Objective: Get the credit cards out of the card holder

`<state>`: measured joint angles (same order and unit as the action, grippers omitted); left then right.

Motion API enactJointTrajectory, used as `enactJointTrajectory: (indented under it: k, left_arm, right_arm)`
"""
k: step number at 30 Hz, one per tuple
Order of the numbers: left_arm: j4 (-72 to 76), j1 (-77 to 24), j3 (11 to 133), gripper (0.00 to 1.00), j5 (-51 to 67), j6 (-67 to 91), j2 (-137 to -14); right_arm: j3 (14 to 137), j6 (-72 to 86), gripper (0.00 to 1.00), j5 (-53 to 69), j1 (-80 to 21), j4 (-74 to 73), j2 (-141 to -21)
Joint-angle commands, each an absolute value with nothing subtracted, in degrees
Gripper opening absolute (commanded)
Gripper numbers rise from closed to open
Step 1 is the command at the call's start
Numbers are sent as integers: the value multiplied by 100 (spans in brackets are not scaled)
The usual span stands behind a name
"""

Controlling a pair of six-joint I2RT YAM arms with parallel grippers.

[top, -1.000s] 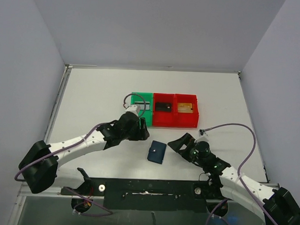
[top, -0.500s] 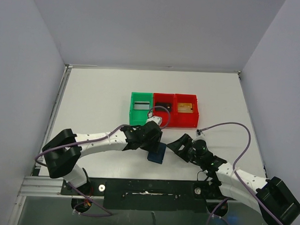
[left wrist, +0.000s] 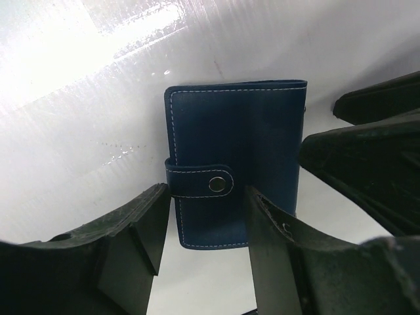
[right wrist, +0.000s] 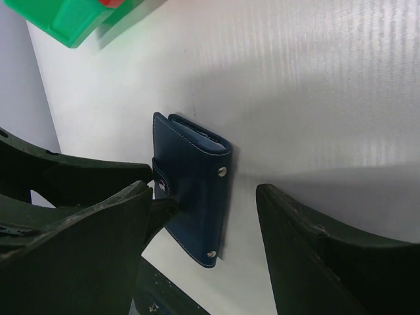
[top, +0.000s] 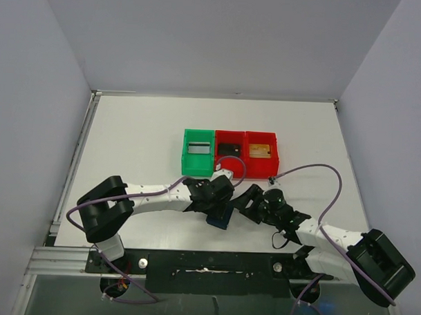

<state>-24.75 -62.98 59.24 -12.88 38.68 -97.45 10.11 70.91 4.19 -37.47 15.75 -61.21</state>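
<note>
The white table (top: 128, 141) carries everything. The two arms meet just short of its middle: the left arm (top: 154, 195) comes in from about eight o'clock of the card holder and the right arm (top: 318, 234) from about four o'clock, probably so that each can work one side of the same small thing. At twelve o'clock of that meeting point stand three bins in a row, the green bin (top: 196, 168), the middle red bin (top: 230, 133) and the right red bin (top: 260, 169), near enough for a short carry. The left gripper (left wrist: 205, 197) hangs over the holder's strapped end with its fingers apart, one to each side of the strap, seemingly placed to pin the cover or pluck at the flap; whether the pads touch the leather I cannot tell. The right gripper (right wrist: 205, 190) also has its jaws wide apart and holds nothing. One of its fingers is close to the side opposite the strap, and the other is over bare table. The card holder (left wrist: 236, 131) lies flat on the table between them, folded shut. A silver-grey card (top: 198, 148) lies in the green bin, a black card (top: 229, 150) in the middle one and a gold-tan card (top: 260, 150) in the right one. With one card to a bin, the emptying looks largely done, though the shut cover hides whether any card remains inside. The strap (left wrist: 190, 182) is buttoned across the cover by a snap stud (left wrist: 216, 184).
</note>
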Motion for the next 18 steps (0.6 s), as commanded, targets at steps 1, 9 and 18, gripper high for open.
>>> enactJointTrajectory:
  k: [1,9,18]
  left_arm:
    - [-2336,-6328,6149,47,-1477,3823,-9784]
    - [-2180,-6328,6107,50,-1563,3708,-9627]
    - [-2085,-6320,6206,49,-1376,3386,-9723]
  right_arm:
    - [1313,6933,66,562,-3746,1718,-6377]
    - [1394,7004,61,655,-3769,1675,-6658]
    - [1548,7173,38,494,-3762,1787,-7403]
